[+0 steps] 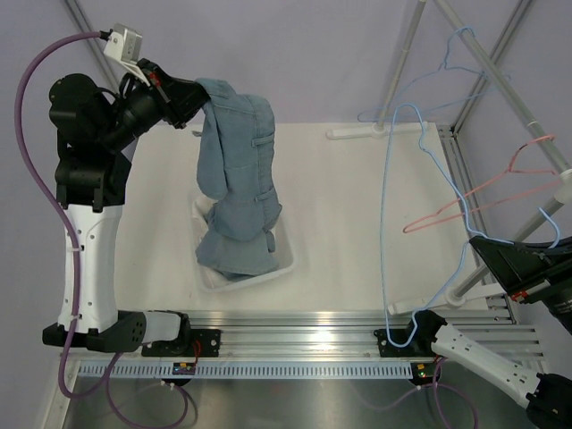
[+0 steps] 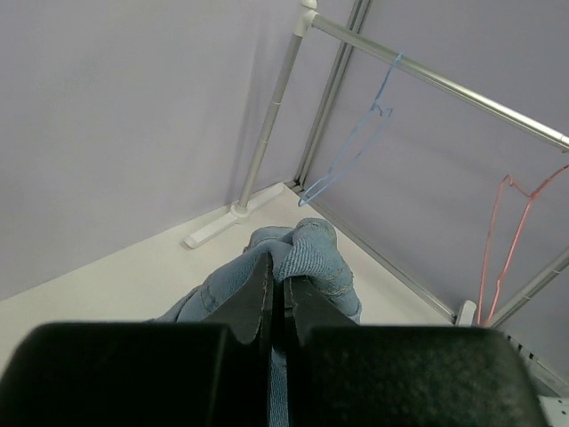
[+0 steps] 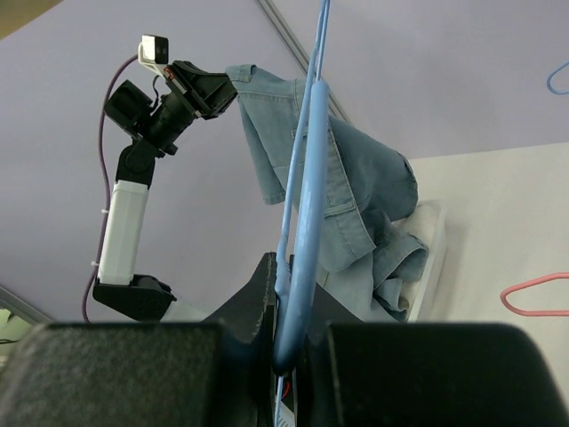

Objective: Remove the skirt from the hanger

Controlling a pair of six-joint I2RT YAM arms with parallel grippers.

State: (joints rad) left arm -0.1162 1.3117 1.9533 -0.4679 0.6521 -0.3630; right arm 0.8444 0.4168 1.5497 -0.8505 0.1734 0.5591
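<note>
The left gripper (image 1: 204, 105) pinched the skirt (image 1: 241, 170) high over the bin (image 1: 284, 259) while the right gripper (image 3: 289, 342) clamped the hanger (image 3: 304, 196); heavy denim could slip free.

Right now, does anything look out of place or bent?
The blue hanger in the right gripper looks pulled into a long, lopsided loop. The skirt hangs from the left gripper, bottom bunched in the white bin.

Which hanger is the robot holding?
The blue hanger pinched in the right tool. The other blue hanger and the pink hanger just hang on the rail.
</note>
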